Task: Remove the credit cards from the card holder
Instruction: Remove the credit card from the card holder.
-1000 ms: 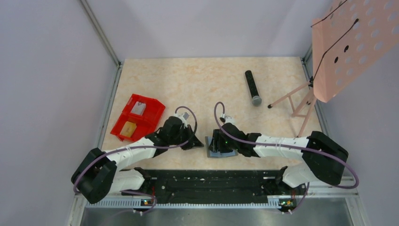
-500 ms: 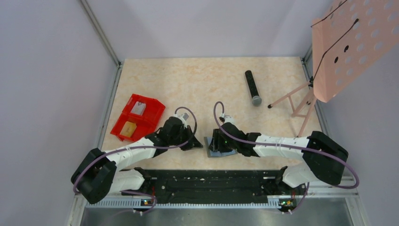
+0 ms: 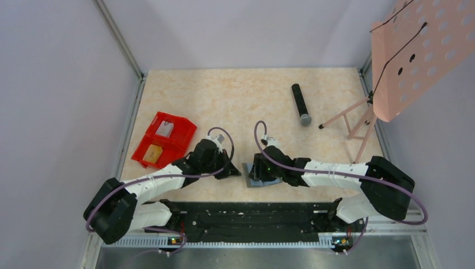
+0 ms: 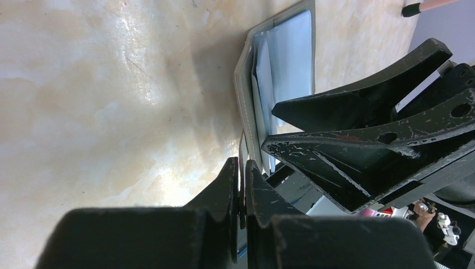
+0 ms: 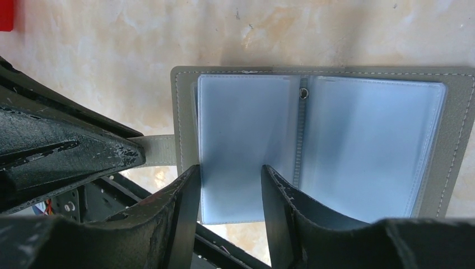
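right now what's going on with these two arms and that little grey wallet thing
The card holder is held open above the table. The left end effector is shut on its closure tab, seemingly to hold it steady. The right end effector is poised with its fingers apart at the left inner sleeve. No card shows clear of the sleeves in these views.
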Robot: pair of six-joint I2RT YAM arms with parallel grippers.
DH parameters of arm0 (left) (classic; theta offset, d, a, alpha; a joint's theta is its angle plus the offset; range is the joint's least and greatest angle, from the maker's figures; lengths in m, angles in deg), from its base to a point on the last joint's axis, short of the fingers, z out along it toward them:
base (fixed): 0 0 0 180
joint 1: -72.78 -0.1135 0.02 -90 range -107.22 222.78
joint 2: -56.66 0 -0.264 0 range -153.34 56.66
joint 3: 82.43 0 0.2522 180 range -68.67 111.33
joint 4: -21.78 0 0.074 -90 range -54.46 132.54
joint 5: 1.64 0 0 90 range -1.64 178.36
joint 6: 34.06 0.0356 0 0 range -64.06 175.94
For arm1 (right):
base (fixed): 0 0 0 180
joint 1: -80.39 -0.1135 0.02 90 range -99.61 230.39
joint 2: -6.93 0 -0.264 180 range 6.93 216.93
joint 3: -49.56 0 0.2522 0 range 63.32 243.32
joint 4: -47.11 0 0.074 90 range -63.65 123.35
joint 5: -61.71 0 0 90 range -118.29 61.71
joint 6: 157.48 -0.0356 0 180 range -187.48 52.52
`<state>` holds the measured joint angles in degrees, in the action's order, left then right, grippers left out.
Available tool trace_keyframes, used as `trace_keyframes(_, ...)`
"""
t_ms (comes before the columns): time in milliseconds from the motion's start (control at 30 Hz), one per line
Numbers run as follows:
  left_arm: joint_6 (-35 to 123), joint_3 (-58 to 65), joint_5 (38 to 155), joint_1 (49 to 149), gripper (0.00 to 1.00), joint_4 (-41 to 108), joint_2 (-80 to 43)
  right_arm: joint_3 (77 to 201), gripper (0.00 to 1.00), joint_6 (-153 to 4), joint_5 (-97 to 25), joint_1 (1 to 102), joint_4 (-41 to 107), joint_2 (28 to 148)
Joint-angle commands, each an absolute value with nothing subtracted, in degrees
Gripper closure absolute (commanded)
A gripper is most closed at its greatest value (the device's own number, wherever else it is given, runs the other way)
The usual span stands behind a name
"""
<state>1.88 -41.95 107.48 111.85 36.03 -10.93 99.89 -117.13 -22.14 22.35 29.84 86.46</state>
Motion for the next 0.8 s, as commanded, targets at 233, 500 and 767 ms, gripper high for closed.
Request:
trace_keyframes(233,2.85,-42.21,106.47,111.98,1.00,35.28,-9.08,102.58,0.47,-116.62,-18.97,21.60,27.22,82.77)
trace_keyframes(500,2.67,-42.48,106.25,111.98,1.00,35.32,-8.74,102.08,0.57,-116.65,-18.45,21.68,27.08,82.65)
trace_keyframes(767,2.59,-42.61,105.99,111.96,1.00,36.96,-8.39,102.16,0.52,-116.59,-17.36,21.60,26.01,81.20)
